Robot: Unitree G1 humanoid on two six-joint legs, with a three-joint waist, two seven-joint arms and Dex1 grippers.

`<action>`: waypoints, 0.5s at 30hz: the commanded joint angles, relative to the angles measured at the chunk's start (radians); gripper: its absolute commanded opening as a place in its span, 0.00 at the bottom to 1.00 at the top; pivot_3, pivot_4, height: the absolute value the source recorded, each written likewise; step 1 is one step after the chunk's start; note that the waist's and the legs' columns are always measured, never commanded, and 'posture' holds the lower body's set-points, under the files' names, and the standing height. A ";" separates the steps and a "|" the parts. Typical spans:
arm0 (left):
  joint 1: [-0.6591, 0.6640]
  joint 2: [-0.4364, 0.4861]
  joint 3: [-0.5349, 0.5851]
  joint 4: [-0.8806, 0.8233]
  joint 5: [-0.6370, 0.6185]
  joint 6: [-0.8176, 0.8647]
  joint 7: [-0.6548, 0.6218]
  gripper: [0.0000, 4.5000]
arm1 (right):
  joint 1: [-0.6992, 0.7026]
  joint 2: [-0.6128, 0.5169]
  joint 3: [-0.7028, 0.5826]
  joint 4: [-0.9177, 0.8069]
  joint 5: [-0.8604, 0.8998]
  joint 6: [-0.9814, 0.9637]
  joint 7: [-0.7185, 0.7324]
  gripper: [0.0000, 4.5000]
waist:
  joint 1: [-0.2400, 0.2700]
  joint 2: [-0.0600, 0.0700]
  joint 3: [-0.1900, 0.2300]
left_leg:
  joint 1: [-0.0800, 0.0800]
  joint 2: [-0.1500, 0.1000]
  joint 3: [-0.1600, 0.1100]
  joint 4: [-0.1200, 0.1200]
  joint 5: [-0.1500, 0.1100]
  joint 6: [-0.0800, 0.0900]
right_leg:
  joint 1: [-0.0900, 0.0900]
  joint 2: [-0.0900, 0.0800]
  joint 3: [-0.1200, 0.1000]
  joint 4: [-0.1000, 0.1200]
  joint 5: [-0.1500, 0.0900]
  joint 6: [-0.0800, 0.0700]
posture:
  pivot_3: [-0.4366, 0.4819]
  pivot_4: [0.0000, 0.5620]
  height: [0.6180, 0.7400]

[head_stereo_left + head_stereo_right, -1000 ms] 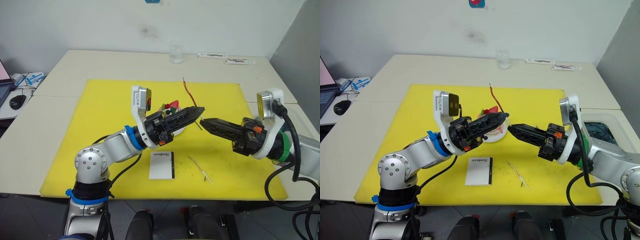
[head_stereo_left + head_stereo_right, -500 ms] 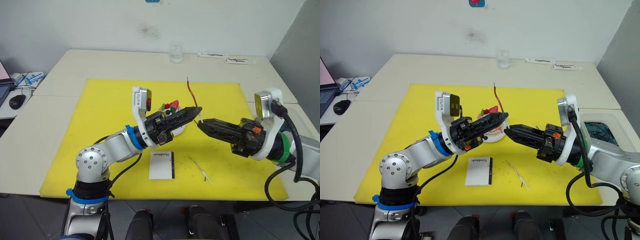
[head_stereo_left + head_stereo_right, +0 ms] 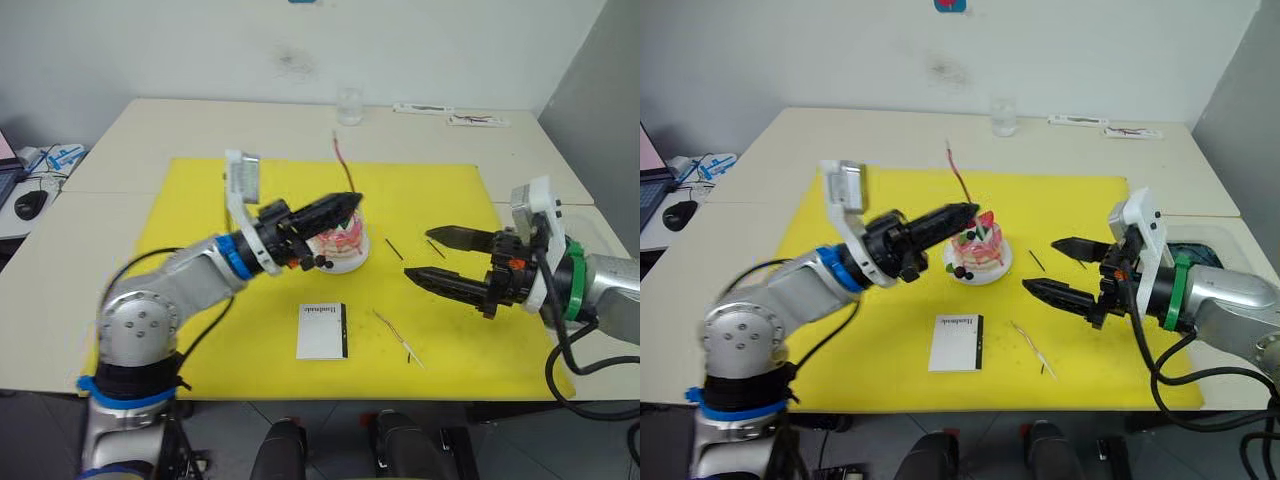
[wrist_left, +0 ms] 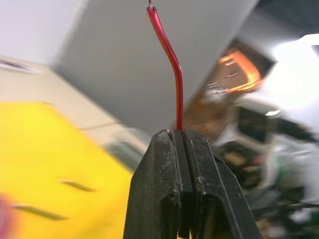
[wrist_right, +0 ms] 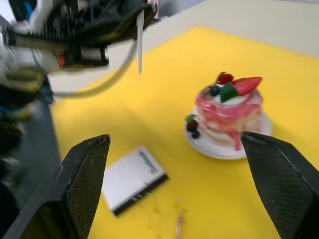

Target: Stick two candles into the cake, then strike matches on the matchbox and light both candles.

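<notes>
While left gripper (image 3: 352,201) hangs above cake (image 3: 338,240), we see in left eye view fingers clamped on reddish candle (image 3: 342,163), which sticks up and back. Golden-brown candle (image 3: 398,338) lies on yellow mat (image 3: 200,200) right of matchbox (image 3: 323,331). Two matches (image 3: 394,249) lie between cake and right gripper (image 3: 433,254), its fingers spread wide, nothing held.
Left wrist view: we see fingers (image 4: 159,189) pressed together, candle rising from tip.
Right wrist view: we see cake on its plate and matchbox between spread fingers (image 5: 82,174).
</notes>
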 commanded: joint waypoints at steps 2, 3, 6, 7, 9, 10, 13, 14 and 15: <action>0.026 0.090 0.004 0.048 0.305 -0.175 -0.138 0.00 | -0.039 0.020 0.044 -0.031 -0.171 -0.077 0.052 0.99 | 0.000 0.000 0.000 | 0.000 0.000 0.001 0.000 0.000 0.000 | 0.000 0.000 0.000 0.000 0.000 0.000 | 0.48 0.27 1.00; 0.028 0.092 -0.005 0.076 0.351 -0.206 -0.162 0.00 | -0.053 0.028 0.059 -0.031 -0.197 -0.080 0.056 0.99 | 0.001 0.000 0.000 | 0.000 0.000 0.001 0.000 0.000 0.000 | 0.000 0.000 0.000 0.000 0.000 0.000 | 0.48 0.27 1.00; 0.014 0.058 -0.030 0.185 0.463 -0.290 -0.216 0.00 | -0.099 0.050 0.107 -0.033 -0.256 -0.071 0.062 0.99 | 0.001 0.000 0.000 | -0.001 0.000 0.001 0.000 0.000 0.000 | -0.001 0.000 0.000 0.000 0.000 0.000 | 0.48 0.27 1.00; 0.006 0.044 -0.031 0.213 0.481 -0.302 -0.227 0.00 | -0.113 0.056 0.120 -0.034 -0.271 -0.064 0.062 0.99 | 0.001 0.000 0.000 | -0.001 0.000 0.001 0.000 0.000 0.000 | -0.001 -0.001 0.000 0.000 0.000 0.000 | 0.48 0.27 1.00; -0.007 0.014 -0.049 0.269 0.519 -0.323 -0.262 0.00 | -0.136 0.062 0.151 -0.037 -0.287 -0.023 0.051 0.99 | 0.003 0.000 0.000 | -0.001 0.000 0.001 0.000 0.000 0.000 | -0.001 -0.001 0.000 0.000 0.000 0.000 | 0.48 0.27 1.00; -0.016 0.002 -0.062 0.295 0.539 -0.332 -0.284 0.00 | -0.141 0.069 0.163 -0.037 -0.297 -0.015 0.049 0.99 | 0.003 0.000 0.000 | -0.001 0.000 0.001 0.000 0.000 0.000 | -0.001 -0.001 0.000 0.000 0.000 0.000 | 0.48 0.27 1.00; -0.048 -0.033 -0.082 0.356 0.590 -0.363 -0.332 0.00 | -0.154 0.105 0.174 -0.037 -0.312 0.010 0.023 0.99 | 0.003 -0.001 0.001 | -0.002 0.000 0.000 0.000 0.000 0.000 | -0.002 -0.001 0.000 0.000 0.001 0.002 | 0.48 0.27 1.00; -0.058 -0.044 -0.085 0.375 0.601 -0.370 -0.347 0.00 | -0.162 0.118 0.177 -0.037 -0.316 0.019 0.013 0.99 | 0.002 -0.001 0.001 | -0.003 0.000 0.000 0.000 0.000 0.000 | -0.002 -0.001 0.000 0.000 0.002 0.003 | 0.48 0.27 1.00; -0.066 -0.057 -0.085 0.393 0.613 -0.376 -0.357 0.00 | -0.168 0.129 0.177 -0.038 -0.322 0.027 0.005 0.99 | 0.002 -0.001 0.001 | -0.003 0.000 0.000 0.000 0.000 0.000 | -0.002 -0.001 0.000 0.000 0.002 0.004 | 0.48 0.27 1.00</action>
